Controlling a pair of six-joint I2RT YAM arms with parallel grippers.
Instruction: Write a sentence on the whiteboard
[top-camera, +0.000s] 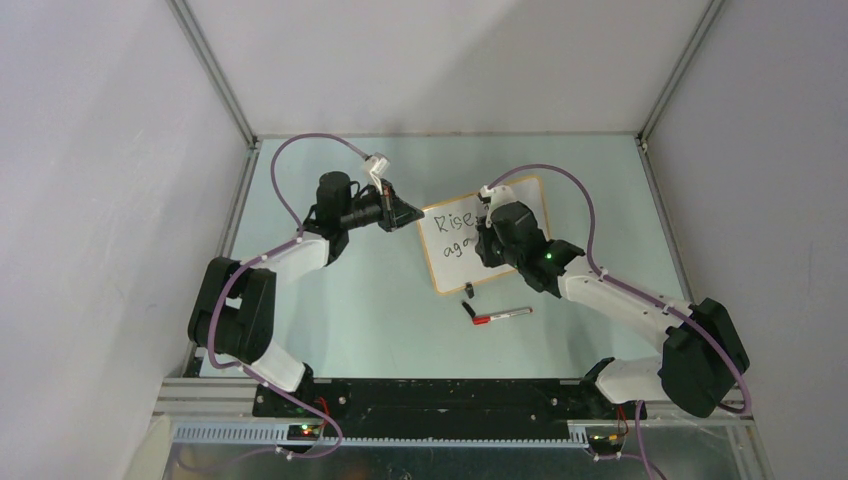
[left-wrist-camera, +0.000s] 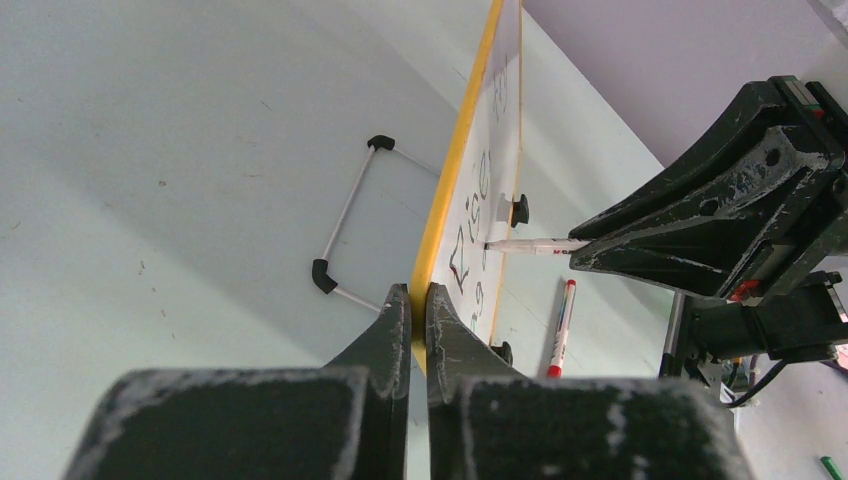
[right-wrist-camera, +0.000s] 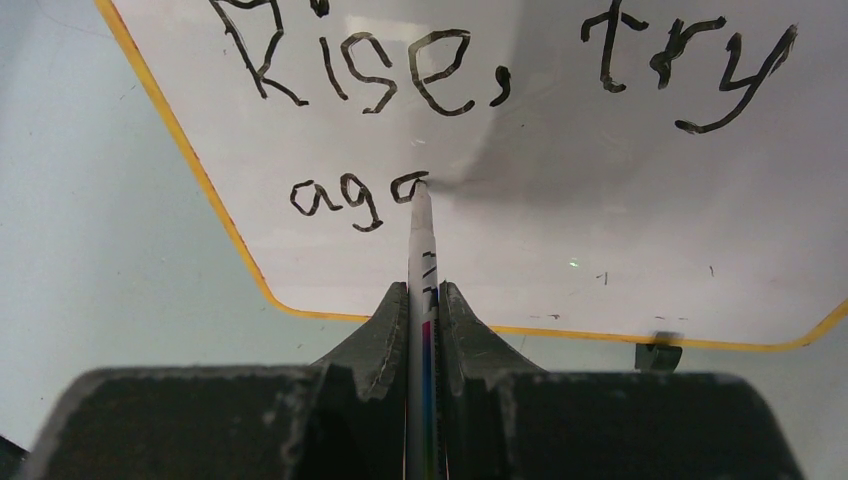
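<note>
Pale green counter (top-camera: 350, 300) carries the whiteboard (top-camera: 455, 270), which sits between the two arms, its orange frame pinched at one long edge by the left gripper (left-wrist-camera: 420, 300), clenched on the rim. The right gripper (right-wrist-camera: 425, 295) is clamped on a white marker (right-wrist-camera: 422, 240) whose tip touches the board's face at the end of the second line.

Just off the whiteboard's near edge a spare marker (top-camera: 500, 315) with a red band lies flat on the counter, apart from the frame. Small black clip feet (right-wrist-camera: 658, 355) sit on that same edge.

From above, the right arm (top-camera: 600, 285) lies across the right half of the whiteboard, so only "Rise" and the start of the lower line can be read there. The right wrist view shows the sentence (right-wrist-camera: 440, 75) unblocked: "Rise, try" on top and "aga" beneath, in black strokes.

The left wrist view sees the whiteboard nearly edge-on and alone shows a thin white wire bracket (left-wrist-camera: 350, 220) with black corners on the counter, on the side of the frame away from the writing. It also shows the marker meeting the board sideways.
</note>
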